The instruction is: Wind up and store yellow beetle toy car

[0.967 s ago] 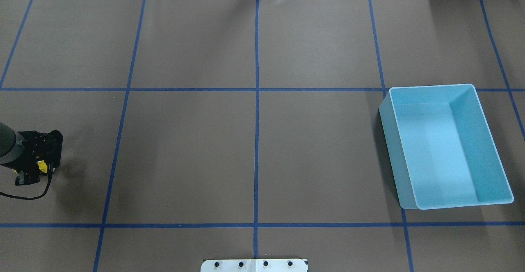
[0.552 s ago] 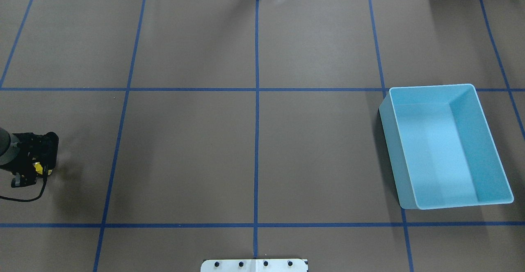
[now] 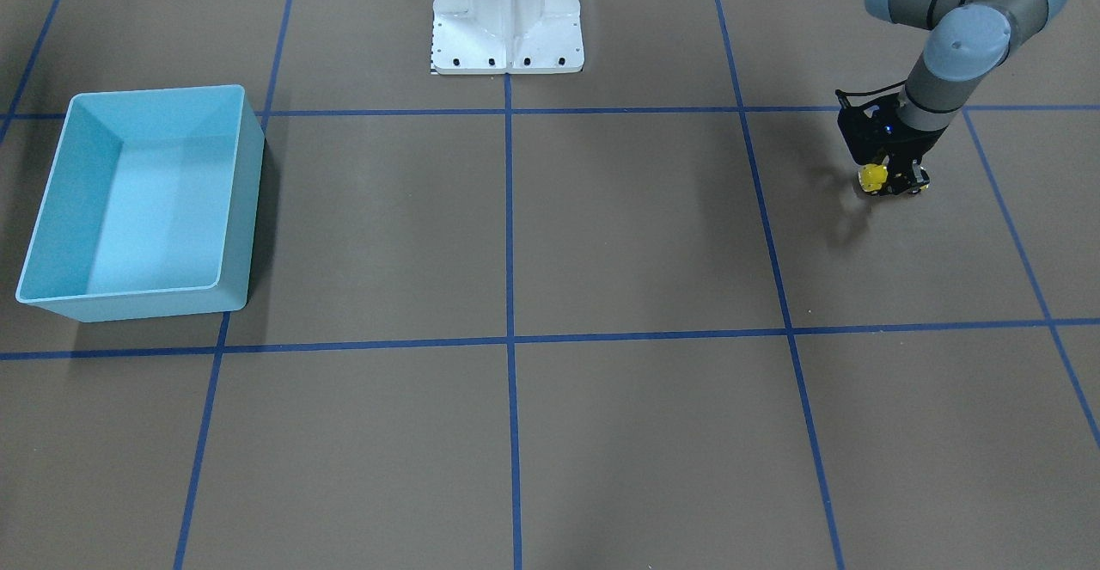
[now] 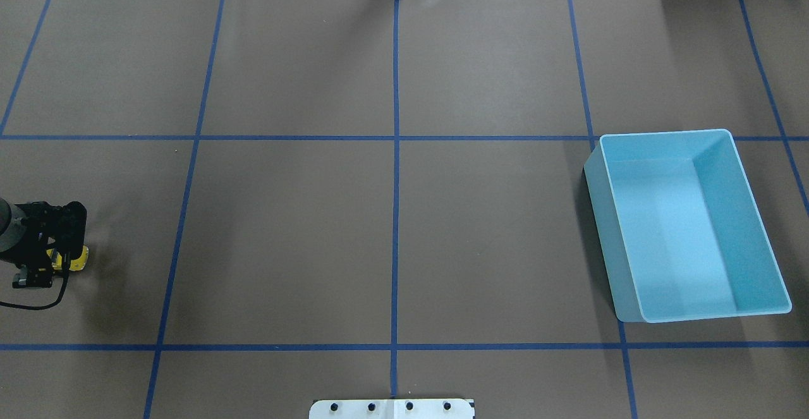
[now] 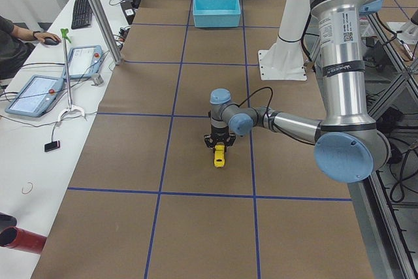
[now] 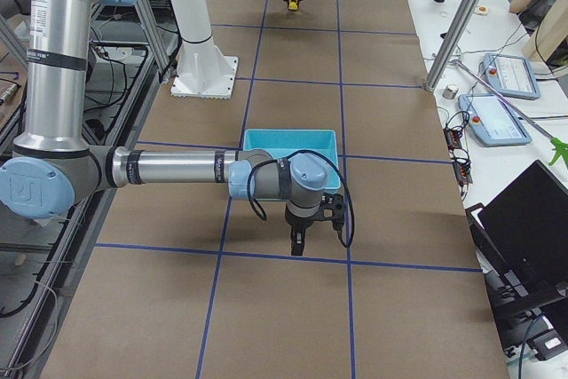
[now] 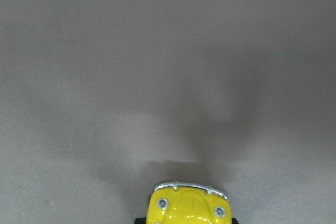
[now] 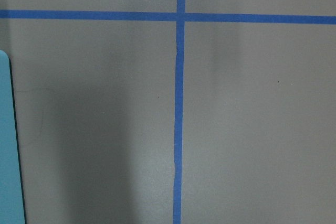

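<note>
Left gripper (image 3: 892, 183) letting go of the yellow beetle toy car (image 3: 873, 177), car's nose poking out past the fingers, low at the brown table (image 3: 601, 235) near its left end, right gripper (image 6: 299, 242) near the light blue bin (image 3: 245, 209), fully open

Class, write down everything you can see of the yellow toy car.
The yellow beetle toy car is tiny, glossy, rounded, with a chrome bumper and two round lamps at its free end. The left tool is letting go of its other end from above; it lies level, low at the brown table cover, far from the blue bin.
</note>
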